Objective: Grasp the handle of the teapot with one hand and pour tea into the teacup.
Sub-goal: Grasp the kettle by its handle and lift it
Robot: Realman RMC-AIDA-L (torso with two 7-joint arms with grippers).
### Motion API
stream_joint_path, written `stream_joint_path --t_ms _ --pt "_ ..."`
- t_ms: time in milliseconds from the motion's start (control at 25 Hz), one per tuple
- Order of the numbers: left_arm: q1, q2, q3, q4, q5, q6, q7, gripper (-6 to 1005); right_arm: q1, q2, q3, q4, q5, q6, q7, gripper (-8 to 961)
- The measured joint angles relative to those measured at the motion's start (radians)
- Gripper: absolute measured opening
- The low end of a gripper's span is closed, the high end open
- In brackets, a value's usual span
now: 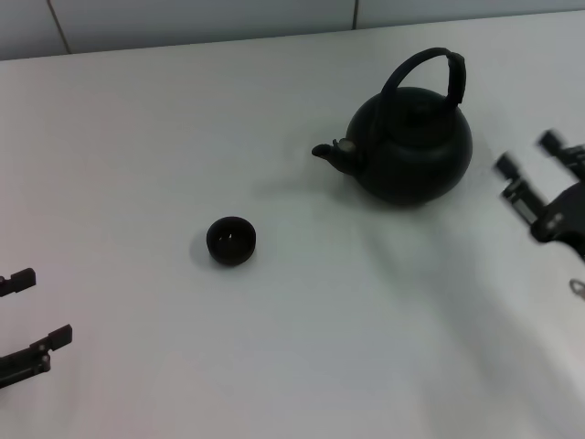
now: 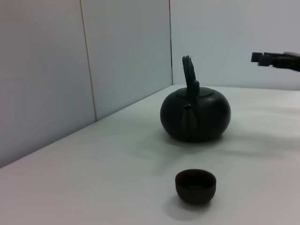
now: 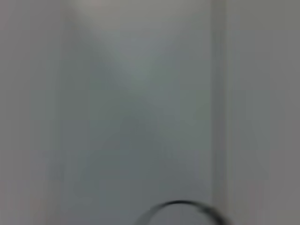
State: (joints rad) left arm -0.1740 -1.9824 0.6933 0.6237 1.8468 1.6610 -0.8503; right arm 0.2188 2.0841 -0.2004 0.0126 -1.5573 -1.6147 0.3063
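Note:
The round matte-black teapot (image 1: 411, 146) stands on the white table at the back right, its stubby spout pointing left toward the teacup. Its arched black handle (image 1: 430, 69) rises over the lid. The tiny dark teacup (image 1: 230, 240) sits alone near the table's middle. My right gripper (image 1: 528, 154) hovers just right of the teapot, apart from it, open and holding nothing. My left gripper (image 1: 37, 309) hovers open at the front left edge. The left wrist view shows the teacup (image 2: 196, 186) in front of the teapot (image 2: 195, 115) and handle (image 2: 190, 75). The right wrist view shows only a thin dark arc (image 3: 180, 204).
The white table (image 1: 274, 347) is bare apart from the pot and the cup. A pale tiled wall (image 1: 183, 18) runs along its back edge and appears behind the teapot in the left wrist view (image 2: 70, 70).

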Motion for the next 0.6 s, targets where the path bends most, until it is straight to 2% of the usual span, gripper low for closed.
stream_joint_path --t_ms 160,440,600 --pt "-0.001 -0.004 0.000 0.001 0.002 0.011 -0.002 800 0.007 -0.001 0.034 0.048 0.023 0.044 -0.049 625" --pt "-0.001 0.001 0.000 0.002 0.004 0.028 -0.004 800 0.034 -0.006 0.037 0.036 0.022 0.084 -0.021 625" --pt "-0.001 0.002 0.000 0.002 0.004 0.032 -0.005 800 0.073 -0.007 0.012 -0.056 -0.019 0.140 0.146 624"
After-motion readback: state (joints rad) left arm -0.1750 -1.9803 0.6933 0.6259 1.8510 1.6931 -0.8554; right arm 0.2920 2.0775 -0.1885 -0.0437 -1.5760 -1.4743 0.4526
